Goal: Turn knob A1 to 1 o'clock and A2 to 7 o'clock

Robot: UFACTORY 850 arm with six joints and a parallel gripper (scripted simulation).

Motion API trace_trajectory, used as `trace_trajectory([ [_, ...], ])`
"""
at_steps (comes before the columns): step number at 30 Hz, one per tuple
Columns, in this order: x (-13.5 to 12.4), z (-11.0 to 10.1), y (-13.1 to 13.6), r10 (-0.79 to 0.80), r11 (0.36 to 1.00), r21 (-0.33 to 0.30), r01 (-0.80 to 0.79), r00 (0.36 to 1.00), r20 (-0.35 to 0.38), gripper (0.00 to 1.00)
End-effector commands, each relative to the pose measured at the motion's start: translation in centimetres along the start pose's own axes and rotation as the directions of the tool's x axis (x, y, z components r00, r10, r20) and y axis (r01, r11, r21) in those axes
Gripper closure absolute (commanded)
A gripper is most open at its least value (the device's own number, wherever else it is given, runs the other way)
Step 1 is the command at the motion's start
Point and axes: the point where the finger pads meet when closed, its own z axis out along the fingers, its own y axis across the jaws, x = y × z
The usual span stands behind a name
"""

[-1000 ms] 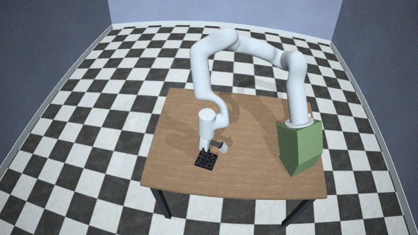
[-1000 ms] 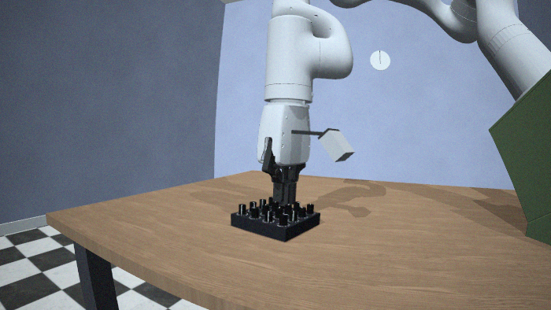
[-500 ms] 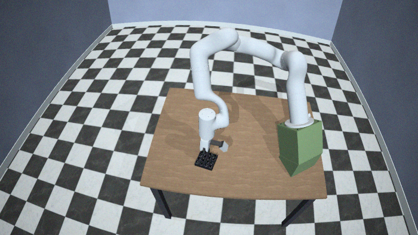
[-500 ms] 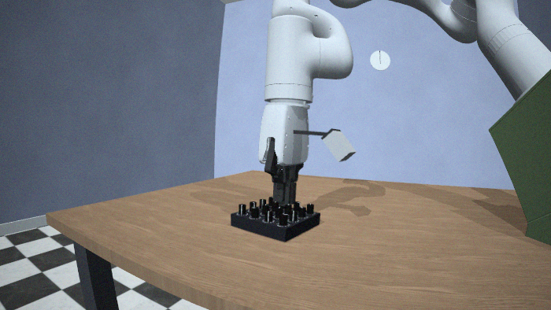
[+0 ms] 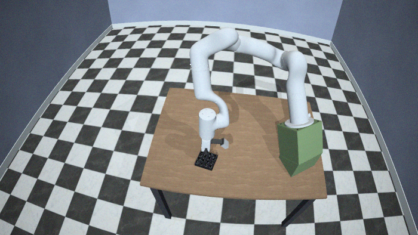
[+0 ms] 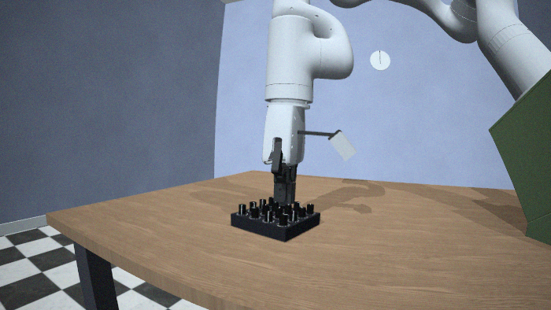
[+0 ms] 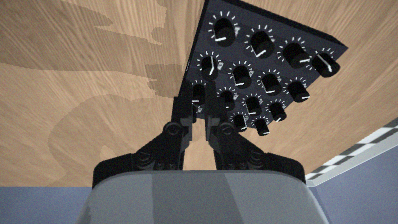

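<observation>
one end effector (image 5: 206,150) (image 6: 285,202) (image 7: 198,94), two fingers around one knob (image 7: 199,92), one box (image 5: 203,167) (image 6: 257,229) (image 7: 280,31).

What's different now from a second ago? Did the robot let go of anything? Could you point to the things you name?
The gripper (image 5: 206,151) (image 6: 285,201) (image 7: 198,94) turned a little, counter-clockwise seen from above. The pale block (image 5: 226,144) (image 6: 343,145) on its side swung with it. Nothing was visibly let go: the fingers look closed around a knob (image 7: 199,91). The knob box (image 5: 204,167) (image 6: 256,229) (image 7: 246,16) stayed put.
</observation>
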Motion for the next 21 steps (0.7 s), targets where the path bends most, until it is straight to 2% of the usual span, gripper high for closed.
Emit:
trace_trajectory([
  [1,-0.08,-0.06,0.02,-0.087,0.996,0.0,0.087,0.996,-0.004,0.92],
  [12,-0.08,-0.06,0.02,-0.354,0.935,-0.001,0.354,0.935,-0.004,0.92],
  [14,-0.08,-0.06,0.02,-0.354,0.935,-0.001,0.354,0.935,-0.004,0.92],
  [21,-0.08,-0.06,0.02,-0.522,0.853,-0.001,0.522,0.853,-0.004,0.92],
])
